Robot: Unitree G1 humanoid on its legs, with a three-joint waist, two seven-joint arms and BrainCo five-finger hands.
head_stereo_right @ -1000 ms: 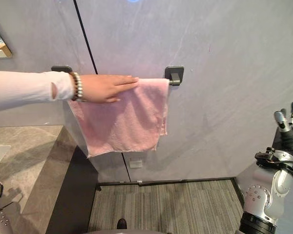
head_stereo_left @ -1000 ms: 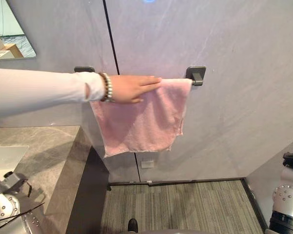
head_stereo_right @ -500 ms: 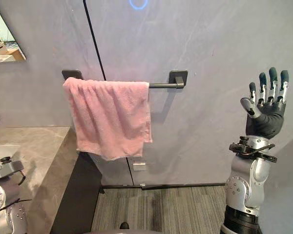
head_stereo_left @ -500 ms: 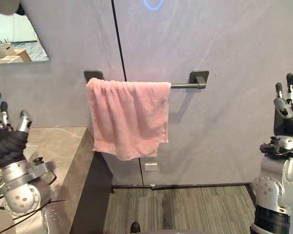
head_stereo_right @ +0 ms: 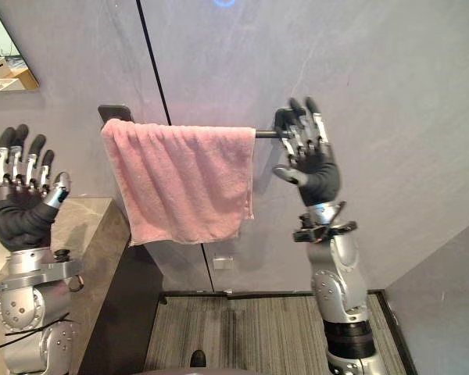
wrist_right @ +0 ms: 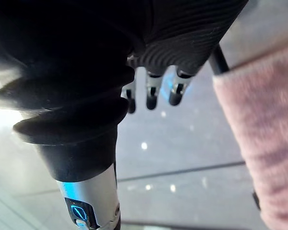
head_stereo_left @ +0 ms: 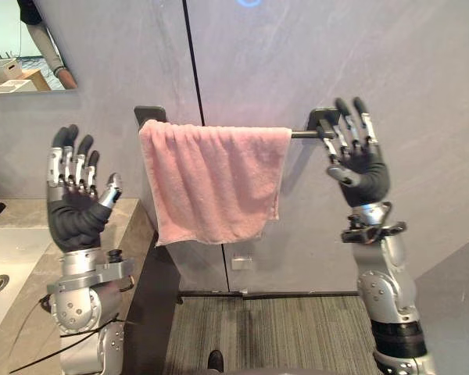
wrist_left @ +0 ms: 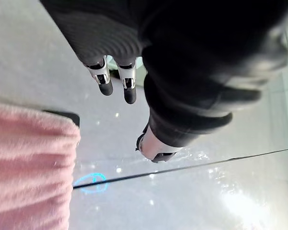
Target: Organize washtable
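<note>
Left hand (head_stereo_left: 74, 212) and right hand (head_stereo_left: 359, 166), fingers spread and empty, flank the pink terry towel (head_stereo_left: 215, 183): probably soft and light; pinch its upper corners.

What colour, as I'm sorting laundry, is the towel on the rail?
Pink towel, clearest in the left eye view.

Pink towel (head_stereo_left: 215, 181) draped over wall-mounted dark rail (head_stereo_left: 301, 134), bunched toward its left end.

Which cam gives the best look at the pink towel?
Left eye view: the whole pink towel shows, draped over the rail. The right eye view shows it whole too. Each wrist view catches one pink edge of it.
</note>
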